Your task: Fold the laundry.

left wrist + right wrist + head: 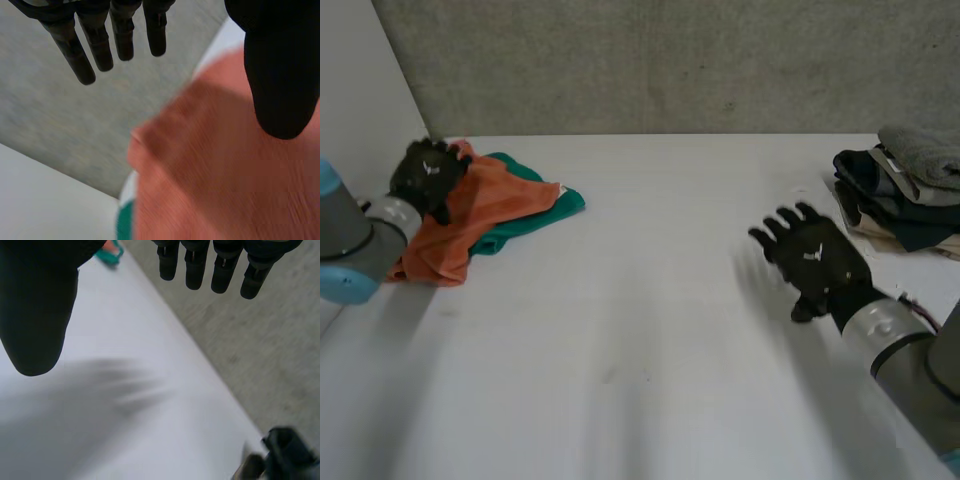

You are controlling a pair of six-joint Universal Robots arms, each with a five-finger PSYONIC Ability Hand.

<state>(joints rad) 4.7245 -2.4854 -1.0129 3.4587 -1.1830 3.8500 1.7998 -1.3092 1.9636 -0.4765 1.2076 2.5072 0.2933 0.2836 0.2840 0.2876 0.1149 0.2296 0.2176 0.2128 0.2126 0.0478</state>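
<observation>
An orange cloth (pixel 470 215) lies crumpled at the table's far left, on top of a green cloth (pixel 570 203). My left hand (pixel 428 175) hovers over the orange cloth's far left end. In the left wrist view its fingers (pixel 100 45) are straight and spread from the thumb, with the orange cloth (pixel 225 175) under the thumb and nothing pinched. A bit of green cloth (pixel 125 225) shows beside the orange one. My right hand (pixel 815 255) floats open above the bare table at the right. Its fingers (pixel 225 265) are straight and hold nothing.
A stack of folded dark, grey and beige clothes (pixel 905 190) sits at the table's far right edge, just beyond my right hand, and shows in the right wrist view as dark cloth (pixel 290 455). A grey wall (pixel 670 60) runs along the table's back.
</observation>
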